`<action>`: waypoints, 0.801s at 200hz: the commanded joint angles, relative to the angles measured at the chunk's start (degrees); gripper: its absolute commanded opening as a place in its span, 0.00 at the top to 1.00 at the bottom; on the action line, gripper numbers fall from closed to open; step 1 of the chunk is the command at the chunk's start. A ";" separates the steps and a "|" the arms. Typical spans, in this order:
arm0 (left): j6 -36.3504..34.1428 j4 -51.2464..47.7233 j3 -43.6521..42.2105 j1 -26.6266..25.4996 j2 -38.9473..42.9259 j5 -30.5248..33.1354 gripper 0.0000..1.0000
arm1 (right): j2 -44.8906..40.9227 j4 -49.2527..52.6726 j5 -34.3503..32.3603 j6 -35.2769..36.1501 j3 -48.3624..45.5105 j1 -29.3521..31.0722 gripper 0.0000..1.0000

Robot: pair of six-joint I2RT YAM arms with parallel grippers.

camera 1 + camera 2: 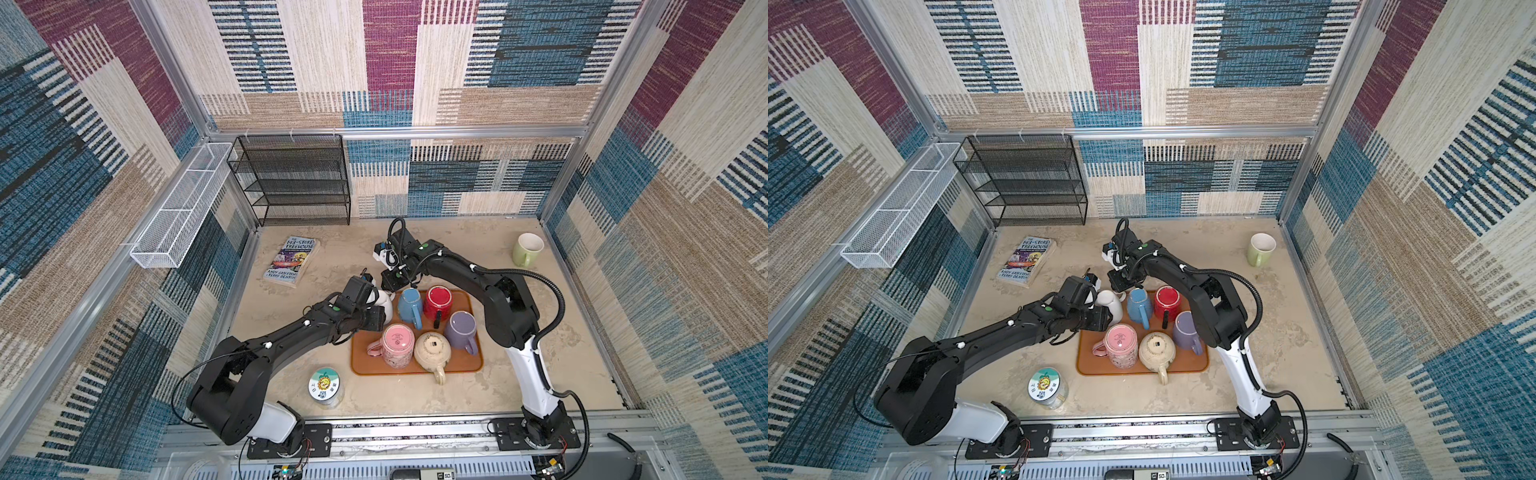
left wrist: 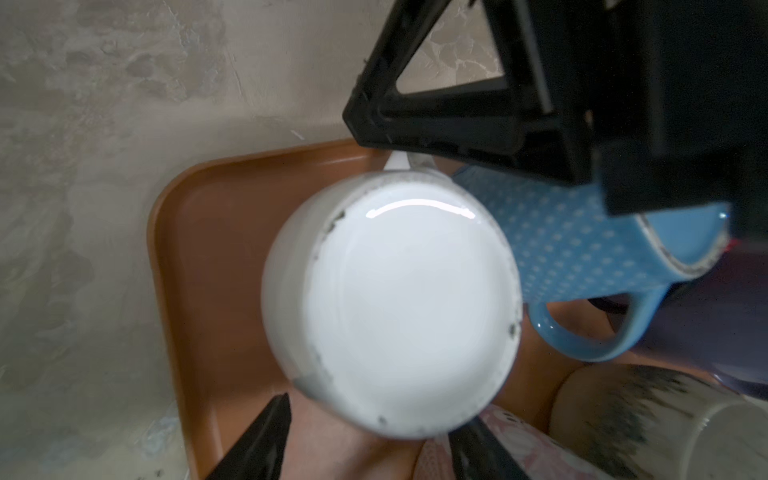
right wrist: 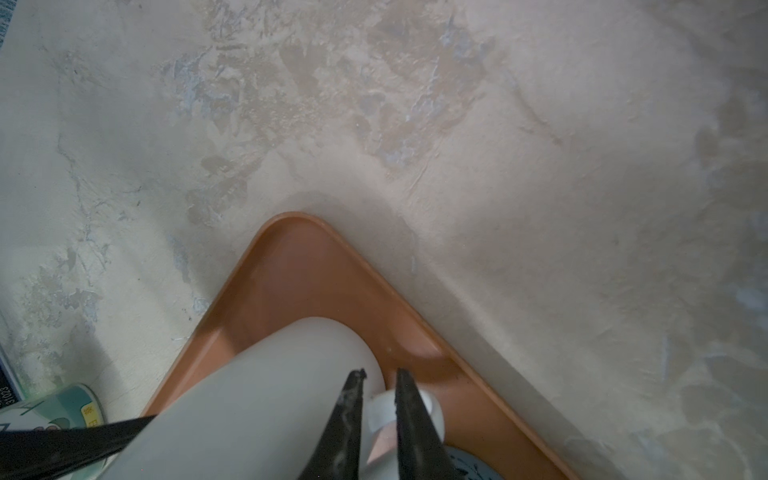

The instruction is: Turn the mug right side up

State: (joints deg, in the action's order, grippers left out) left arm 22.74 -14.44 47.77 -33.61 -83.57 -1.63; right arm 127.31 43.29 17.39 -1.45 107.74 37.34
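R tool [image 3: 379, 374], white mug [image 3: 257, 399] cut off

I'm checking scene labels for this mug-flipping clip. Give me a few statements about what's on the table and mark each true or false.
1. The white ceramic mug has its base up. True.
2. The right gripper is closed on that mug's handle. True.
3. The left gripper is shut. False: its fingers stand apart, either side of the white ceramic mug.
4. The light green mug sits on the orange plastic tray. False: it stands on the beige table, mouth up, far from the tray.
5. The paperback book lies on the black wire shelf. False: it lies on the table in front of it.
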 commanded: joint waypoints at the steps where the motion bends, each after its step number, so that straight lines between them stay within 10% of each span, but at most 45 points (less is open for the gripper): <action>1: -0.42 -1.37 -0.19 0.31 0.04 2.63 0.36 | -1.38 -1.30 -1.12 -0.08 -1.15 0.44 0.82; 160: -2.09 -3.23 1.54 4.78 -0.72 3.90 0.37 | -7.11 -1.67 -5.74 -0.74 -8.88 3.41 0.84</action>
State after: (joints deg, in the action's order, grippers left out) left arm 22.35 -16.58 48.64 -28.93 -84.16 1.52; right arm 121.40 42.19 13.04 -1.72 99.94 40.38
